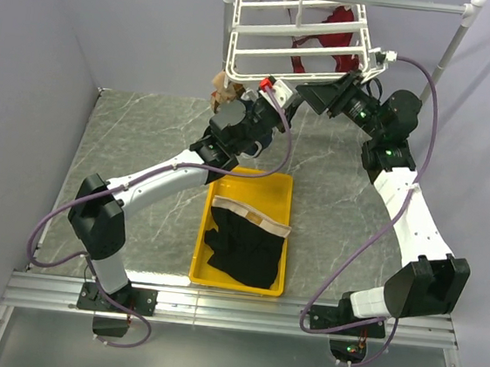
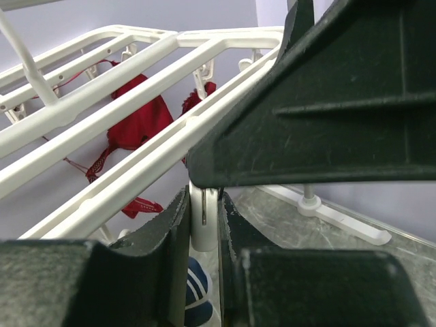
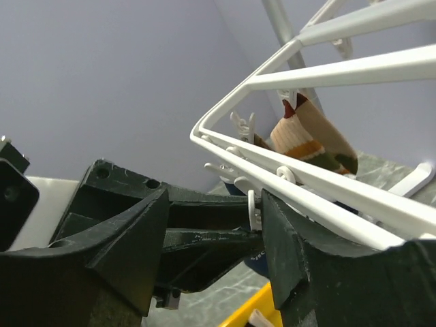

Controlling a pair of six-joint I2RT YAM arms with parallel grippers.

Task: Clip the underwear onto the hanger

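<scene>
The underwear (image 1: 243, 240), black with a tan waistband, lies loose in the yellow bin (image 1: 275, 185); neither gripper touches it. The hanger (image 1: 232, 38) hangs at the back and also shows in the left wrist view (image 2: 136, 88) and the right wrist view (image 3: 327, 184). My left gripper (image 1: 291, 95) is raised under its front edge. Its jaws (image 2: 203, 204) are shut on a small white clip (image 2: 203, 228) dangling from a bar. My right gripper (image 1: 318, 92) is open. Its fingers (image 3: 214, 197) straddle the left gripper's tip and the same clip (image 3: 253, 208).
A red garment (image 1: 331, 30) hangs clipped inside the rack (image 2: 136, 122). A tan striped cloth (image 3: 310, 139) hangs at the rack's near-left corner (image 1: 220, 89). A navy piece with white stripes (image 2: 197, 293) shows below the clip. The white pole stand (image 1: 452, 47) rises at back right.
</scene>
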